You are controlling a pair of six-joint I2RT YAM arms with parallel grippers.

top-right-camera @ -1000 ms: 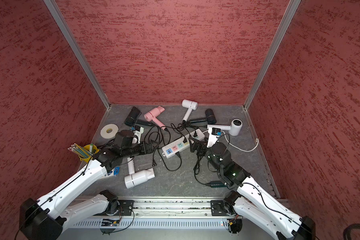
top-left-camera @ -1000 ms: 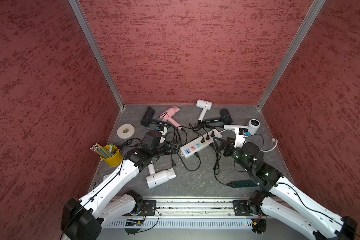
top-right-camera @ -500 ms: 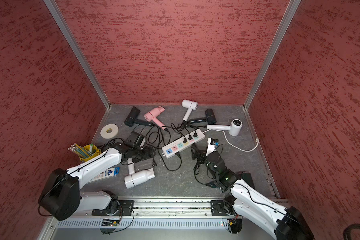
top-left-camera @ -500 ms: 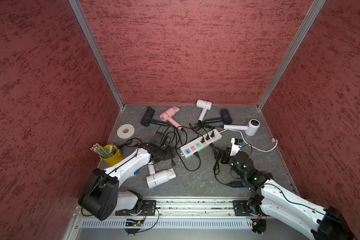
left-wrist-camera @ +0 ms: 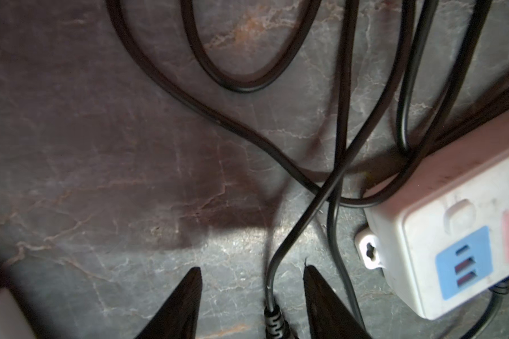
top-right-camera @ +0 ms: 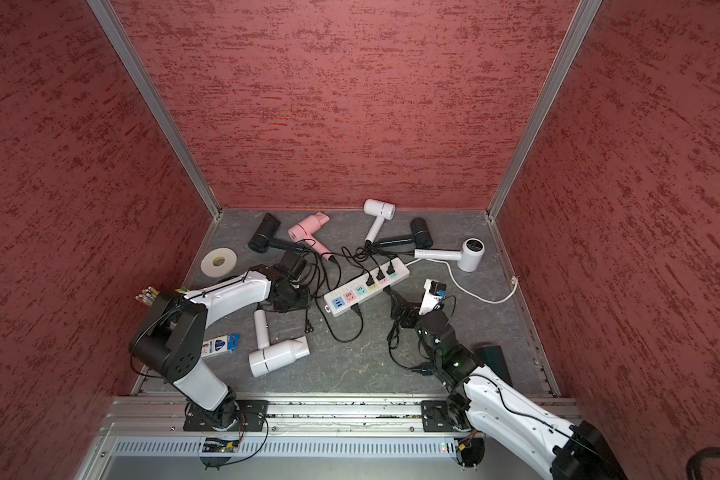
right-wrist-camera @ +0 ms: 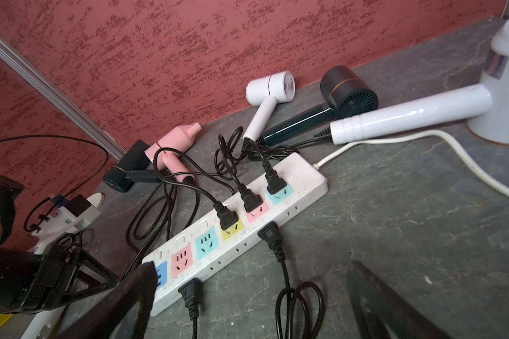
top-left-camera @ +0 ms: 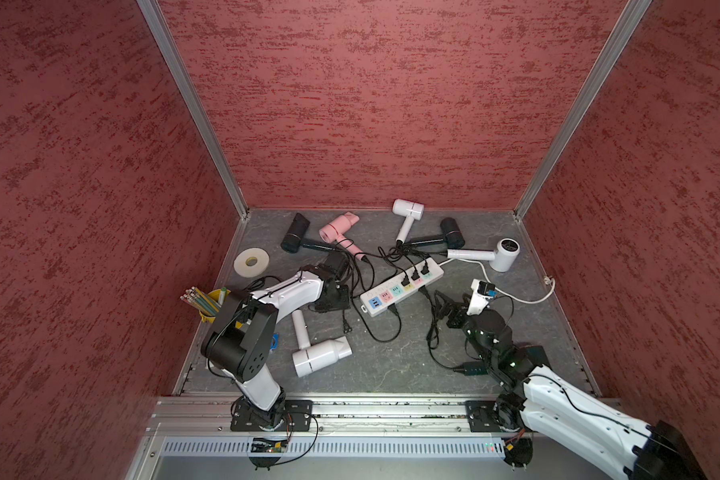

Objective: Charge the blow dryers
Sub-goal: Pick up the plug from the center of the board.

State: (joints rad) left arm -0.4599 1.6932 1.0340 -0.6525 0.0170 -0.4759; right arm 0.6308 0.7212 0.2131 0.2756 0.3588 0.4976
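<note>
The table [left-wrist-camera: 100, 176] looks like matt grey stone with pale veins. Beside the left hand [left-wrist-camera: 252, 270], the power strip [left-wrist-camera: 423, 223] is scuffed white plastic, and the cords [left-wrist-camera: 232, 85] are smooth black rubber. The white blow dryer [right-wrist-camera: 409, 117] gleams glossy. The walls [right-wrist-camera: 188, 44] look rough.

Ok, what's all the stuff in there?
white blow dryers: three, white, two back, one front
pink blow dryer: one, pink, back
dark blow dryers: three, black or dark green, two back, one by right arm
power strip: one, white with pastel sockets, middle, five black plugs in
tape roll: one, white, left side
cup: one, yellow, holding pencils, by left arm
packet: one, blue and white, beside left arm
left gripper: open, straddling a black cord
right gripper: open, empty
</note>
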